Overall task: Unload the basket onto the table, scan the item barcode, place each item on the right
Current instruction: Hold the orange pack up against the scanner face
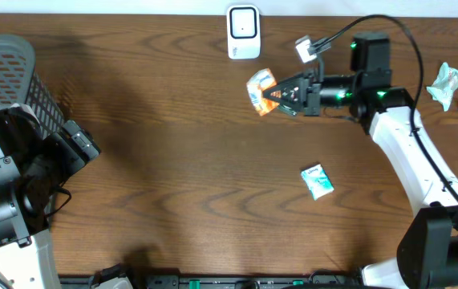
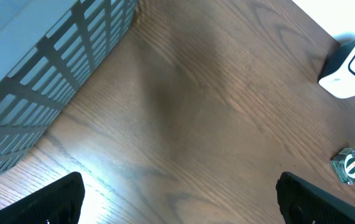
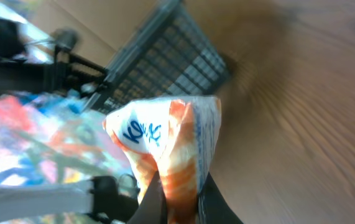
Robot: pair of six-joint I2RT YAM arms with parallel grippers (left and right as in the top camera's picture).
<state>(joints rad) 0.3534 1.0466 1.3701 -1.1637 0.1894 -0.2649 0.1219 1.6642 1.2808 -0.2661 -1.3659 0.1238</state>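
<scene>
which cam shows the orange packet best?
Right wrist. The packet fills the middle of the frame, with its blue lettering visible, pinched in the right gripper. Overhead shows it only small, held just below the scanner. Left wrist doesn't show it at all.

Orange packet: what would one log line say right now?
right claw: shut on orange packet | near scanner | left claw: open, empty

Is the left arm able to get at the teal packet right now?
Probably, if its reach stretches that far: the left hand is open and empty, only bare table lies between it and the teal packet, and the right arm is off by the scanner.
</scene>
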